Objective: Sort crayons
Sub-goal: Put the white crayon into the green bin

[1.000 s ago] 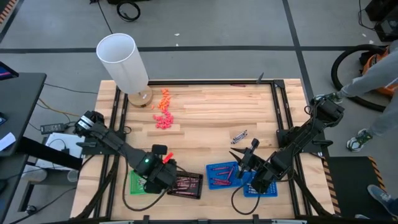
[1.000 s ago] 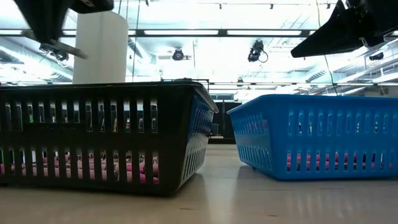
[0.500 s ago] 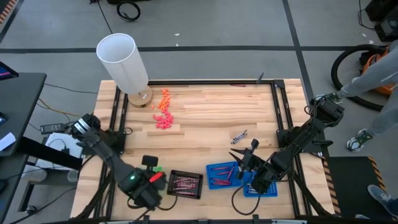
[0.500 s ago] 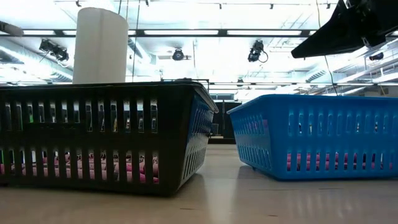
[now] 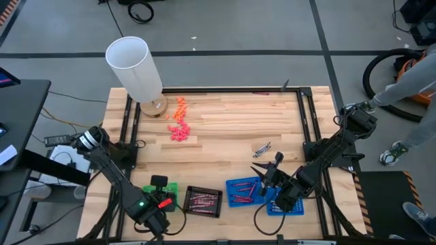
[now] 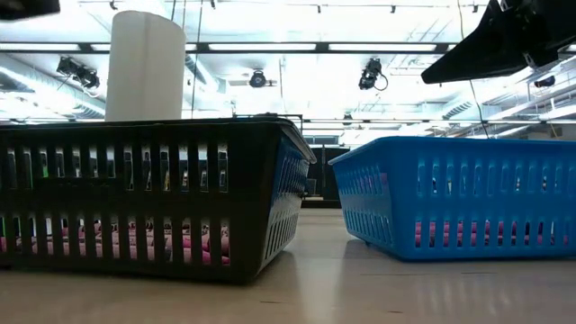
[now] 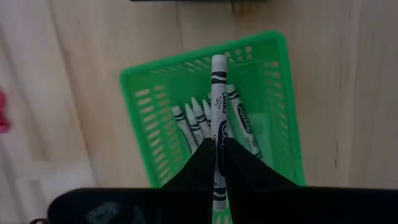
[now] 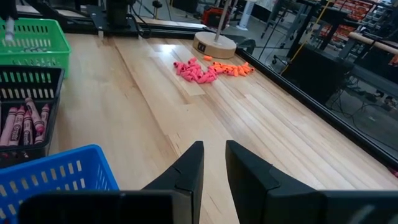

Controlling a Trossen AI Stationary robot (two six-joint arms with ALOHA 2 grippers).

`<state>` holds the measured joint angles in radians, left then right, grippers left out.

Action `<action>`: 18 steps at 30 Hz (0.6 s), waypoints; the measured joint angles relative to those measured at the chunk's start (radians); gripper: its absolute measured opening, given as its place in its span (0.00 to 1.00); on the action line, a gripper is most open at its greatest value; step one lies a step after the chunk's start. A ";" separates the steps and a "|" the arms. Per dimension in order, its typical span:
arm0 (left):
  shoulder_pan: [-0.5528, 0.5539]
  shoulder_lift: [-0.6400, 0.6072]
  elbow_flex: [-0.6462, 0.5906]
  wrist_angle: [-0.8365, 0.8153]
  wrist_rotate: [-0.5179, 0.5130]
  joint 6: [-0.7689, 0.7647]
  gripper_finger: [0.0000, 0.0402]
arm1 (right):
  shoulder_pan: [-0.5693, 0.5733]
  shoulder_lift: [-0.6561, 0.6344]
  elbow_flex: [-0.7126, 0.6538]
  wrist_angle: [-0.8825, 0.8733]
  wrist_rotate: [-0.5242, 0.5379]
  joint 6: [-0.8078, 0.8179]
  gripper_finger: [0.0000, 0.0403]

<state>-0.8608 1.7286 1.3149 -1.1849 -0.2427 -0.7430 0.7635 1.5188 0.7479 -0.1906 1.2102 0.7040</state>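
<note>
My left gripper (image 5: 158, 201) hangs over the green tray (image 7: 155, 124) at the table's near left, shut on a silver-grey crayon (image 7: 217, 106). Several more silver-grey crayons (image 7: 198, 121) lie in that tray. A black tray (image 5: 203, 201) holds maroon crayons (image 8: 25, 121), and a blue tray (image 5: 244, 190) holds red ones. Two loose grey crayons (image 5: 262, 148) lie on the wood. My right gripper (image 8: 214, 165) waits above the blue tray, pointing toward the far left, open a little with nothing between its fingers. My left gripper pinches the silver-grey crayon between its two fingers at the crayon's middle (image 7: 218, 144). The crayon lies across the fingers, its ends sticking out on either side. The fingers come from above, pointing steeply down. The crayon hangs clear above the green tray.
A tall white cylinder (image 5: 135, 67) stands on a round wooden base at the far left. Orange and pink chunky pieces (image 5: 178, 121) lie beside it. A second blue tray (image 5: 283, 204) sits under the right arm. A person's legs (image 5: 409, 88) show beyond the table's right edge.
My left gripper, still shut on the crayon, has moved from the black tray's left end toward the table's left and near edges and gone down over the green tray. Its fingers have left the low view's upper left corner.
</note>
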 joint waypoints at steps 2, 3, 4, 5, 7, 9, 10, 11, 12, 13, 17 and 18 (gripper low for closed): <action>0.000 0.000 -0.033 0.036 0.012 -0.013 0.05 | 0.000 0.000 0.000 0.001 0.000 0.000 0.19; 0.000 0.000 -0.049 0.057 0.020 -0.019 0.05 | 0.000 0.000 0.000 0.001 0.000 0.000 0.19; 0.000 0.000 -0.065 0.082 0.021 -0.026 0.05 | 0.000 0.000 0.000 0.001 0.000 0.000 0.19; 0.000 0.000 -0.078 0.105 0.022 -0.034 0.05 | 0.000 0.000 0.000 0.001 0.000 0.000 0.19; 0.000 0.000 -0.104 0.124 0.024 -0.056 0.05 | 0.000 0.000 0.000 0.002 -0.001 0.000 0.19; 0.000 0.000 -0.127 0.135 0.024 -0.079 0.05 | 0.000 0.000 0.000 0.002 -0.001 0.000 0.19; 0.000 0.000 -0.135 0.139 0.027 -0.088 0.05 | 0.000 0.000 0.000 0.002 -0.001 0.000 0.19; 0.000 0.000 -0.140 0.139 0.035 -0.092 0.05 | 0.000 0.000 0.000 0.002 -0.001 0.000 0.19; 0.000 0.000 -0.145 0.137 0.050 -0.093 0.05 | 0.000 0.000 0.000 0.002 -0.001 0.000 0.19; 0.000 0.000 -0.146 0.131 0.059 -0.095 0.05 | 0.000 0.000 0.000 0.002 -0.001 0.000 0.19; 0.000 0.000 -0.146 0.136 0.060 -0.093 0.08 | 0.000 0.000 0.000 0.002 -0.001 0.000 0.19; 0.000 0.000 -0.146 0.133 0.061 -0.088 0.11 | 0.000 0.000 0.000 0.002 -0.001 0.000 0.19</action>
<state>-0.8612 1.7287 1.1687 -1.0521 -0.1814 -0.8310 0.7635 1.5188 0.7479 -0.1886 1.2094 0.7040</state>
